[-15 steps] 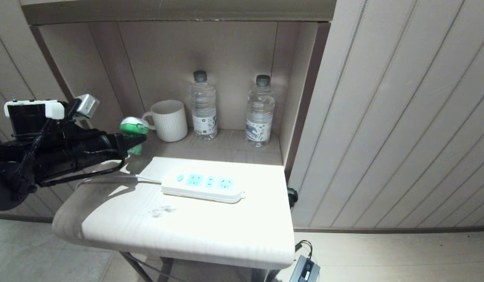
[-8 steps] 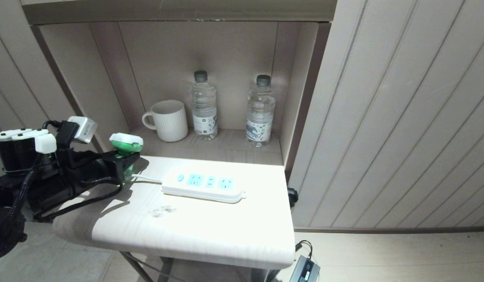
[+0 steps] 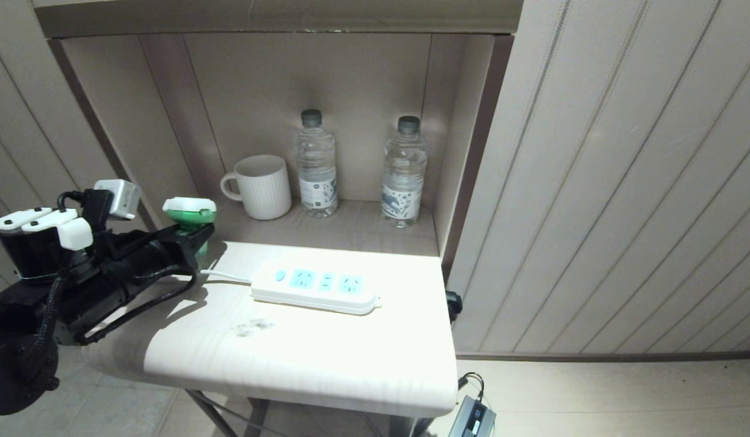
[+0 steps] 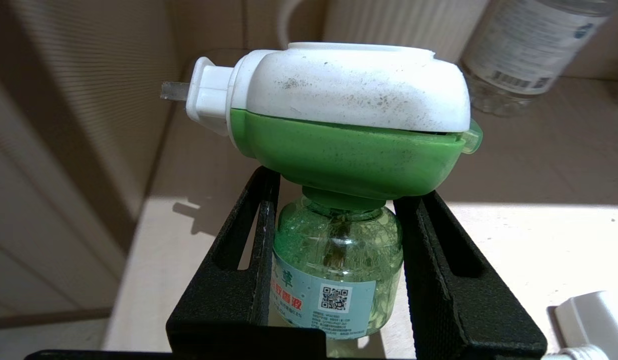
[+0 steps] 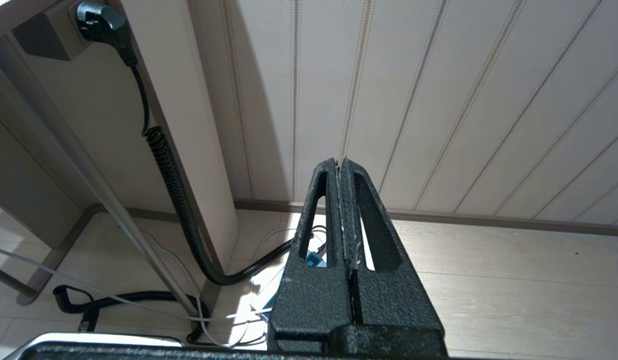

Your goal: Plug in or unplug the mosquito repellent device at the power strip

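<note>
Clearly the left pincer (image 4: 334, 280) is clenched on the mosquito repellent device (image 4: 339, 150), held upright off the cord end of the power strip (image 3: 314, 288), clear of the counter (image 3: 302, 358). Smooth rounded glass between flat black fingers (image 4: 439, 280) could twist, so the side-facing prongs may miss the sockets. Right pincer (image 5: 345, 220) hangs parked, closed empty.

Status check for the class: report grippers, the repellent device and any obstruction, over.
Left gripper shut on mosquito repellent device, upright, held off the table's left edge. Right gripper shut, parked low. Power strip sockets empty, unobstructed.
</note>
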Controlling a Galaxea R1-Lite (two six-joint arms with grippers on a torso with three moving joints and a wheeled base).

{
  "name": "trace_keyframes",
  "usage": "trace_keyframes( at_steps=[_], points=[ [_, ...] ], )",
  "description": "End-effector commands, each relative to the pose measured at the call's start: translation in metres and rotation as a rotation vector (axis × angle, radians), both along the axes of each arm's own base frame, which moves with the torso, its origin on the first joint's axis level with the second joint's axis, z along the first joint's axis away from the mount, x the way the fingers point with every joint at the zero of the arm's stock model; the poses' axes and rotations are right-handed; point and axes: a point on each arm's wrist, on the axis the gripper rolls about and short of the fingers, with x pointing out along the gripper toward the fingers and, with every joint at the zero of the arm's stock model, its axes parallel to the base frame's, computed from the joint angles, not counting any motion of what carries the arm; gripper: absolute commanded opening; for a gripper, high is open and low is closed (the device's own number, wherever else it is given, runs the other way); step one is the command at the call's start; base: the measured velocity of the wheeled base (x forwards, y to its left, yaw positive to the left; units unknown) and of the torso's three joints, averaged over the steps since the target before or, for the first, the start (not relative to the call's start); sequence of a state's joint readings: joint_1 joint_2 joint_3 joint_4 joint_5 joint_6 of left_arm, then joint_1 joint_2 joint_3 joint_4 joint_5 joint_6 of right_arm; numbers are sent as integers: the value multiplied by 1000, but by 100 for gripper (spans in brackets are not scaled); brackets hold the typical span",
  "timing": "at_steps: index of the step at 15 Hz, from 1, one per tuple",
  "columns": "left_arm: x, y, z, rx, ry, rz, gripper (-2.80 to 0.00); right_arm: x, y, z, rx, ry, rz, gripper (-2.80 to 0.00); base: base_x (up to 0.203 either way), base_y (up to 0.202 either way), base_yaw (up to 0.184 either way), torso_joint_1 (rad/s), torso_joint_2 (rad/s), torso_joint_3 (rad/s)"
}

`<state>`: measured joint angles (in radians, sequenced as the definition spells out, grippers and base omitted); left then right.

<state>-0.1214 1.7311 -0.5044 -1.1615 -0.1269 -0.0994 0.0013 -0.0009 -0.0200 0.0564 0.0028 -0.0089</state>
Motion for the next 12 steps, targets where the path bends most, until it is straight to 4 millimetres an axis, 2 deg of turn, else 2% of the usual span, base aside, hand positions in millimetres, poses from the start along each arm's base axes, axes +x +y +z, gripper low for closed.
trace_keyframes(
  at_steps=[1, 4, 12],
  points=[
    [10, -7, -10, 0, 8, 0, -280, 0, 0, 0, 0, 1, 1, -280, 0, 0, 0, 0, 0, 0],
    [29, -13, -13, -1, -26, 82, -280, 0, 0, 0, 0, 1, 1, -280, 0, 0, 0, 0, 0, 0],
    [37, -23, -22, 2, -19, 86, -280, 0, 0, 0, 0, 1, 1, -280, 0, 0, 0, 0, 0, 0]
  ],
)
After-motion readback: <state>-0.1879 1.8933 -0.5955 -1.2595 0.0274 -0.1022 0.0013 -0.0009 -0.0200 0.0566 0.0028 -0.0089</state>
